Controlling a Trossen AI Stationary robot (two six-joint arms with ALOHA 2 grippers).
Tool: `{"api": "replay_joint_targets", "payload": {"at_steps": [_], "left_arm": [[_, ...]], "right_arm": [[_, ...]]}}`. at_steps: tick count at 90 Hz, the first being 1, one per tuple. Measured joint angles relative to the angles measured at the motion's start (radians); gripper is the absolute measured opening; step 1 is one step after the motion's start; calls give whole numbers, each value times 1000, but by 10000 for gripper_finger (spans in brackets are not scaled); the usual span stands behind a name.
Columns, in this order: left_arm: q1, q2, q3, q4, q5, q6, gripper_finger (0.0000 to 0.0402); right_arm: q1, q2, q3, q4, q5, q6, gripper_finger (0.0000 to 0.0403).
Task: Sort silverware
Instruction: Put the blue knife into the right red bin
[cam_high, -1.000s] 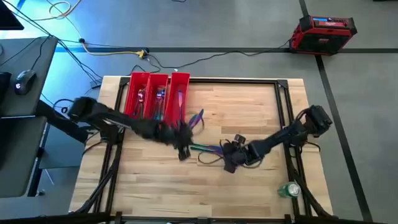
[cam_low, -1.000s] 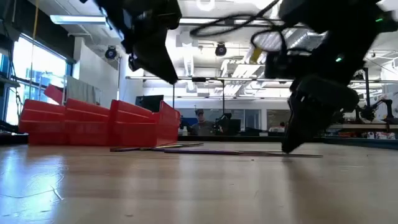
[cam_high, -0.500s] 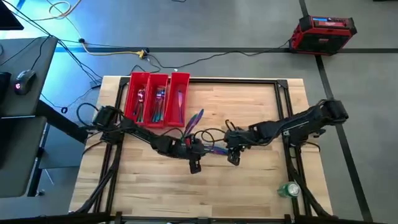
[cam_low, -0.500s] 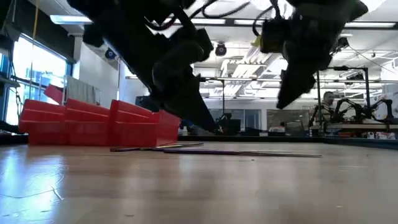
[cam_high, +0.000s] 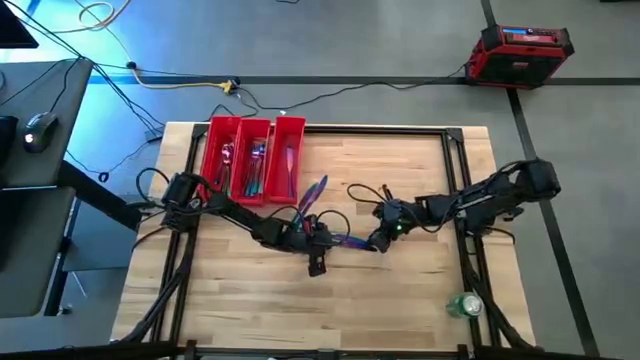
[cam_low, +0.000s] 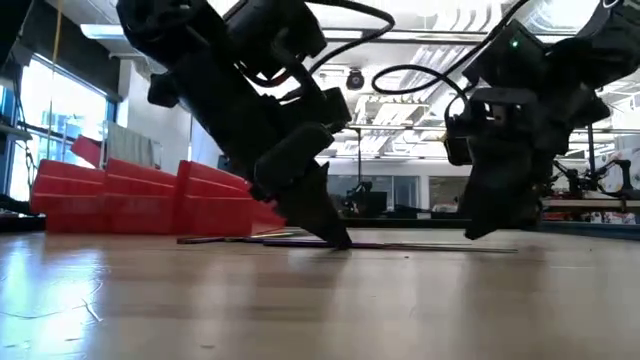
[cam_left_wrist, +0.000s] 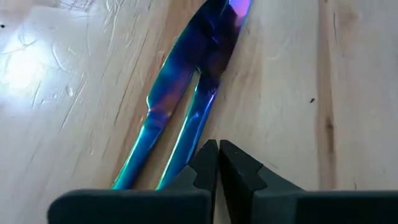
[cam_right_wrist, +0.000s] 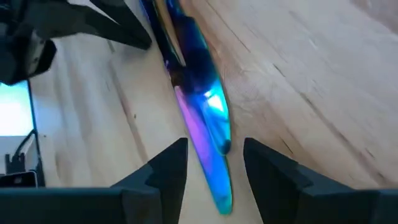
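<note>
Two slim iridescent pieces of silverware lie side by side on the wooden table's middle, between my two grippers. My left gripper is shut, its tips down at the table beside the near ends of the two pieces. My right gripper is open, a finger on each side of the other end of a piece, just above the table. Another piece lies near the red tray, which holds several more. My left gripper comes down slanting from the table's left, its shut fingertips at the tabletop right beside the end of one piece. Whether they touch that piece, I cannot tell.
The red three-compartment tray stands at the table's far left. A green can stands near the front right corner. Black frame rails run along the table's edges. Bare wood lies at the far right.
My left gripper has gone toward the table's right and near edges and come down until its tips reach the table beside the two pieces. My right gripper rose clear, then came down again a little farther back at their other end. The silverware has stayed in place.
</note>
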Motion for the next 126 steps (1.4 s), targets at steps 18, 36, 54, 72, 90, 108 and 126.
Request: {"api": "replay_joint_targets", "payload": {"at_steps": [18, 36, 54, 72, 90, 108, 126], "left_arm": [[-1, -14, 108, -178, 37, -1, 0], [51, -2, 139, -268, 49, 56, 0], [106, 33, 140, -247, 64, 81, 0], [125, 74, 140, -172, 95, 96, 0], [125, 87, 139, -106, 95, 81, 0], [125, 89, 138, -67, 97, 70, 0], [118, 78, 151, -89, 83, 46, 0]], "right_arm": [[-29, 19, 0, -4, -30, 0, 145], [-61, 108, 13, 65, -114, 0, 145], [-65, 176, 61, 83, -134, 0, 145], [-65, 235, 116, 78, -149, -12, 145], [-65, 286, 172, 48, -156, -35, 145], [-55, 319, 232, 3, -134, -121, 121], [-16, 327, 283, -130, -5, -219, 20]]}}
